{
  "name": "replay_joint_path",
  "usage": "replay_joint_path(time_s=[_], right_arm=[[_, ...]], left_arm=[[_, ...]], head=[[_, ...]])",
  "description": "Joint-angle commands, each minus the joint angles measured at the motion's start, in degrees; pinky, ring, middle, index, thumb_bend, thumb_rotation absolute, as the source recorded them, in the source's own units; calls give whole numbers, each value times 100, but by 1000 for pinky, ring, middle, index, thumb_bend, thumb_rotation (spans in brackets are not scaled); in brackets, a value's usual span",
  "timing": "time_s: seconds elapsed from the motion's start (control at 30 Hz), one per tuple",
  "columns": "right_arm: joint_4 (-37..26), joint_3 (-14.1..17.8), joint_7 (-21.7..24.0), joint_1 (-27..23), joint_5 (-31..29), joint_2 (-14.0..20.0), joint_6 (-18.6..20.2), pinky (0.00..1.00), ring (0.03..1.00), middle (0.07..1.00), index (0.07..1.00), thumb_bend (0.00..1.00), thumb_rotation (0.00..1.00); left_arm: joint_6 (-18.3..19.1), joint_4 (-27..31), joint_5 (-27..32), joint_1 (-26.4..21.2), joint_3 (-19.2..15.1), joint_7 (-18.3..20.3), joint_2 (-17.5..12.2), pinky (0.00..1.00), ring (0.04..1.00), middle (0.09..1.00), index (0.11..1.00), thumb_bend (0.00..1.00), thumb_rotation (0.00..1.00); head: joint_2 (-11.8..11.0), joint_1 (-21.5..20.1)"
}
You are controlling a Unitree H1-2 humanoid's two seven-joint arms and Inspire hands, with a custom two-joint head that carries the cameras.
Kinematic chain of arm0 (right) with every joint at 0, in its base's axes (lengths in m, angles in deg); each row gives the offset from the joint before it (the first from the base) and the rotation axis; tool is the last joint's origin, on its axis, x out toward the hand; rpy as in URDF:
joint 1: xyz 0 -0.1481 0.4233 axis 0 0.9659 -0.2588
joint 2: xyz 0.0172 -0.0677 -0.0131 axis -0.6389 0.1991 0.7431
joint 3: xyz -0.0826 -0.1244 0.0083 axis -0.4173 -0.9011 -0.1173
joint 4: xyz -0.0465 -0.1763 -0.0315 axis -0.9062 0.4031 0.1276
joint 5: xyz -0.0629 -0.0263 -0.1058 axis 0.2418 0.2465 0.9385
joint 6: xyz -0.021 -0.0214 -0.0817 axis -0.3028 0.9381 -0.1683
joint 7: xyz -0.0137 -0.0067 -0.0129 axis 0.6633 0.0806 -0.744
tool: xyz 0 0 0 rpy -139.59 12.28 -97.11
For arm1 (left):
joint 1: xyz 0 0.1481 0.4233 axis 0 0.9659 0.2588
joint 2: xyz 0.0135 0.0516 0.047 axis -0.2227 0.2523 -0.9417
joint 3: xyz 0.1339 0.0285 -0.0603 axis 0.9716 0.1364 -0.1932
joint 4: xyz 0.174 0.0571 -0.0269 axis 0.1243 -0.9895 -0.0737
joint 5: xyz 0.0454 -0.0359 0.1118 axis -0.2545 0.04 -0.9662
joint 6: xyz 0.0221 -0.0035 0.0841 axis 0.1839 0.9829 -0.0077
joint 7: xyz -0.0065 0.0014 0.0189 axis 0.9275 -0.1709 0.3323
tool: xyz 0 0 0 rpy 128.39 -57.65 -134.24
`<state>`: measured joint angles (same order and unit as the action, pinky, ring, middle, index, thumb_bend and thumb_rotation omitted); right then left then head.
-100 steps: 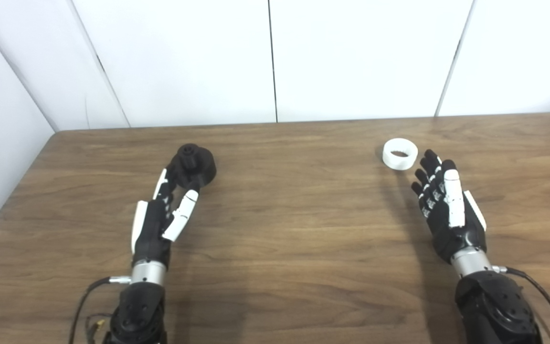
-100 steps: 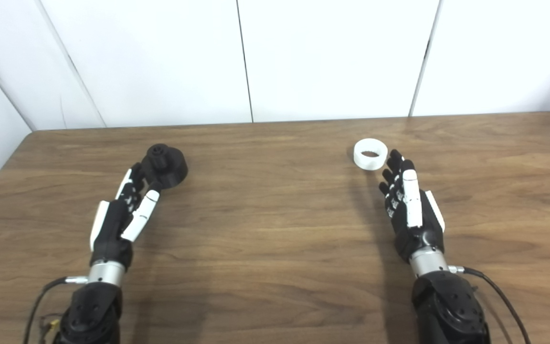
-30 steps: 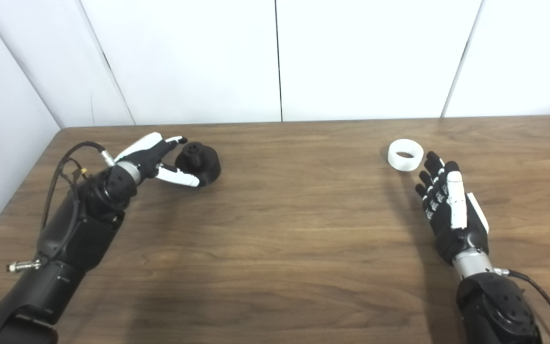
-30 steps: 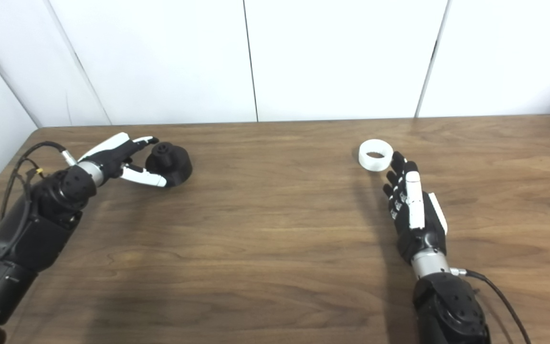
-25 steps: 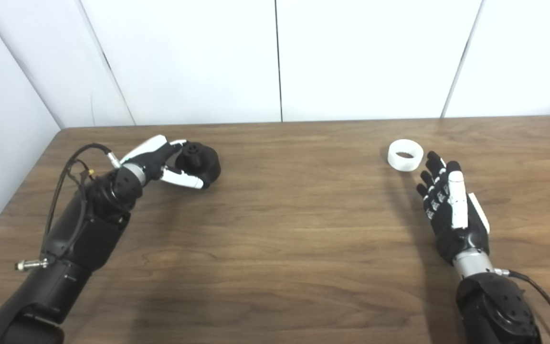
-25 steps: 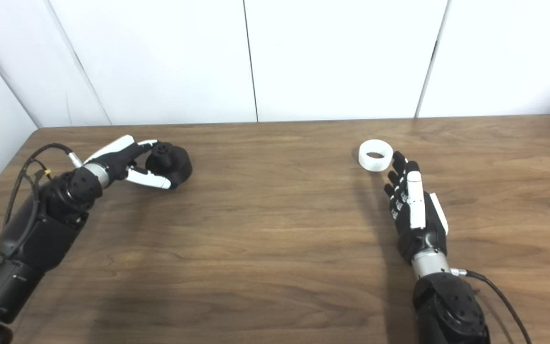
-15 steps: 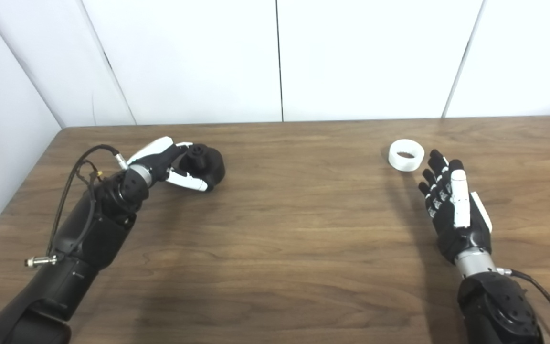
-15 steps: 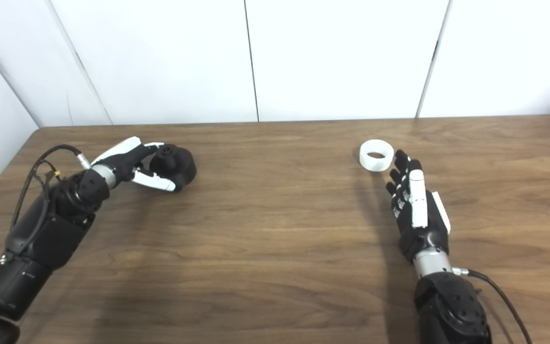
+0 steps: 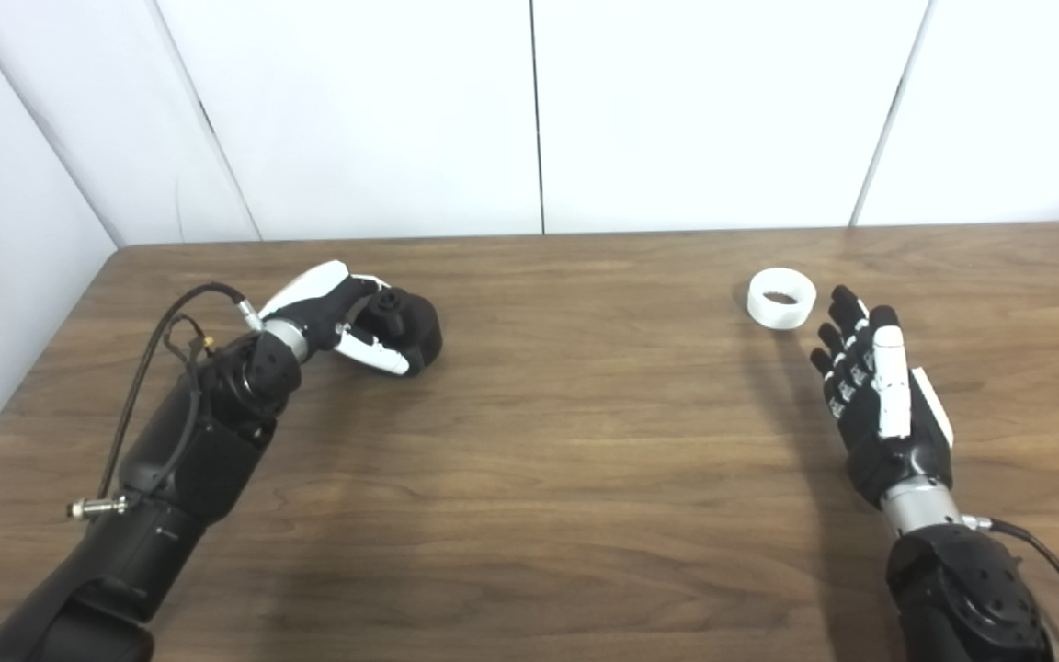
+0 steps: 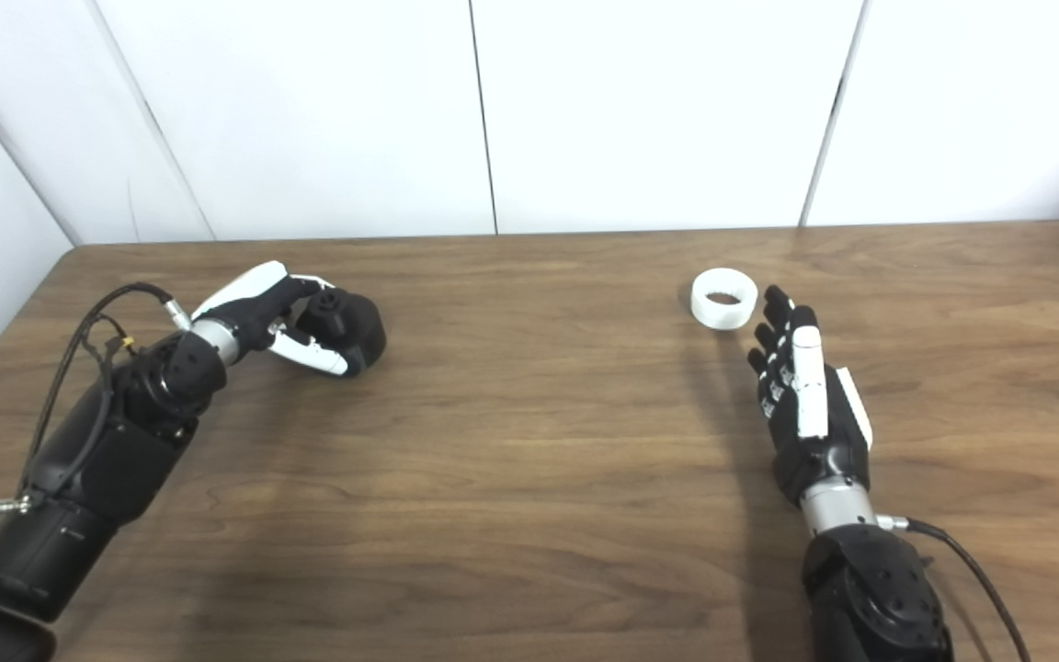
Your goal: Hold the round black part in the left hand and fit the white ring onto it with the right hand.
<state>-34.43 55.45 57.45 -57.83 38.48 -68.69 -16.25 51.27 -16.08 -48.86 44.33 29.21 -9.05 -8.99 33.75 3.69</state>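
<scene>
Left hand (image 9: 327, 313) grips round black part (image 9: 405, 324), upright on surface (image 9: 566, 441). Right hand (image 9: 879, 405) open, fingers spread, just beside white ring (image 9: 780, 297) lying flat, bore up.

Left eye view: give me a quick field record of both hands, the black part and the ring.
left hand: fingers and thumb closed around the black part
black part: far left of the table, upright, in its grasp
right hand: open, empty, fingers straight
ring: white, flat on the table, just beyond the right fingertips, apart from them
step: part grasped, ring not yet picked up
</scene>
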Motion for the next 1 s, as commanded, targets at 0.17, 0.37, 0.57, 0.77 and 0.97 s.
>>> replay_joint_path(time_s=[0.17, 0.37, 0.57, 0.77, 0.97], right_arm=[[-157, 5, 99, -180, -34, 34, -191, 1000, 1000, 1000, 960, 512, 1000], [-143, -3, 151, -191, -39, 68, -184, 1000, 1000, 1000, 970, 512, 1000], [-160, -5, 159, -214, -65, 73, -138, 1000, 1000, 1000, 969, 522, 1000], [-135, -23, 203, -230, -74, 105, -150, 1000, 1000, 1000, 974, 530, 1000], [-137, -37, 195, -239, -75, 99, -125, 1000, 1000, 1000, 974, 533, 1000]], left_arm=[[-211, 75, -107, -173, -125, -305, -96, 845, 971, 909, 721, 894, 273], [-316, 96, -84, -109, -170, -415, -67, 838, 970, 919, 715, 899, 251], [-389, 285, -140, 34, -158, -484, -21, 820, 959, 917, 691, 930, 225], [-577, 579, -176, 207, -97, -512, 17, 808, 945, 903, 676, 945, 256], [-443, 820, -166, 330, -95, -375, 103, 832, 961, 911, 679, 949, 252]], head=[[-2, 6], [-5, -7], [1, 9], [8, 11], [22, 18]])
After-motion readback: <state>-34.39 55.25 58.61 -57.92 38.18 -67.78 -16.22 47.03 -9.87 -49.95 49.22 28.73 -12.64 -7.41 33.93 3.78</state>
